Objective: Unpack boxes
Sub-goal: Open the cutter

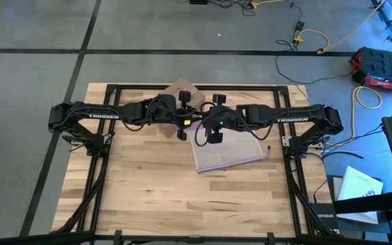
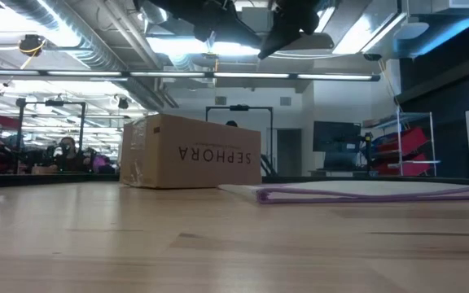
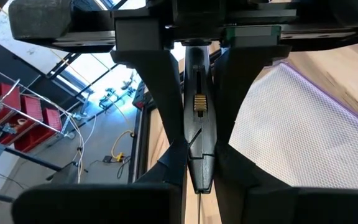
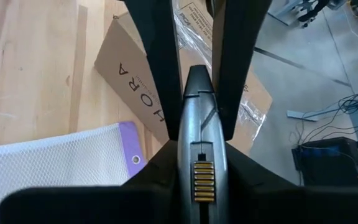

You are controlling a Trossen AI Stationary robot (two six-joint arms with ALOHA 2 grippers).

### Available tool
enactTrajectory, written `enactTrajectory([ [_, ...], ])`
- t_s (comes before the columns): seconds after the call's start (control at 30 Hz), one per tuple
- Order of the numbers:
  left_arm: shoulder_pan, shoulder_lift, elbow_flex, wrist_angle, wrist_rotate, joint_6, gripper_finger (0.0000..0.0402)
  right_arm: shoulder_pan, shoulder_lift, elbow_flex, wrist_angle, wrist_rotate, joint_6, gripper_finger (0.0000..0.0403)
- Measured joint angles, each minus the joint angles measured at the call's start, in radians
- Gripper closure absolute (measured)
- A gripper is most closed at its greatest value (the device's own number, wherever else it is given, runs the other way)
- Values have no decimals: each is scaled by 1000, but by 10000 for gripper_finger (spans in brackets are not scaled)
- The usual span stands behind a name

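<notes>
A brown cardboard box [image 1: 182, 90] with black SEPHORA lettering [image 2: 190, 151] rests upside down at the table's far middle. A clear mesh bag with a purple edge [image 1: 226, 153] lies flat in front of it. Above the table's middle, my two grippers meet tip to tip around a small grey knife-like tool [image 4: 197, 124] with a gold ribbed slider. My left gripper [image 3: 199, 186] comes from the left and my right gripper [image 4: 197, 180] from the right. Each is shut on the tool. My left gripper pinches the tool's end away from the slider [image 3: 199, 177] between its two fingers. It comes roughly level from the table's left, fingers along the tool. The tool is lifted clear, high above the table. My right gripper has its two fingers against the tool's sides at the gold slider [image 4: 197, 180]. It slants down from the table's right, fingers along the tool. How far back the tool reaches between them is hidden by the fingers.
Black frame rails [image 1: 104, 143] run along the table's left and right sides. Bare wood lies toward the near edge [image 1: 182, 204]. In the low view a person [image 2: 67, 150] shows far behind the table.
</notes>
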Motion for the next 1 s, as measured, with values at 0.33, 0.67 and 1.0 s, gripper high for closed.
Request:
enactTrajectory([
  [0.33, -1, 2, 0, -3, 5, -3, 372, 26, -3, 0, -11, 19, 16, 352],
  [0.67, -2, 8, 0, 46, 4, -4, 227, 12, -45, 4, -77, 31, 75, 352],
  [1.0, 0, 5, 0, 48, -14, -28, 155, -98, -44, 3, -214, -7, 132, 352],
])
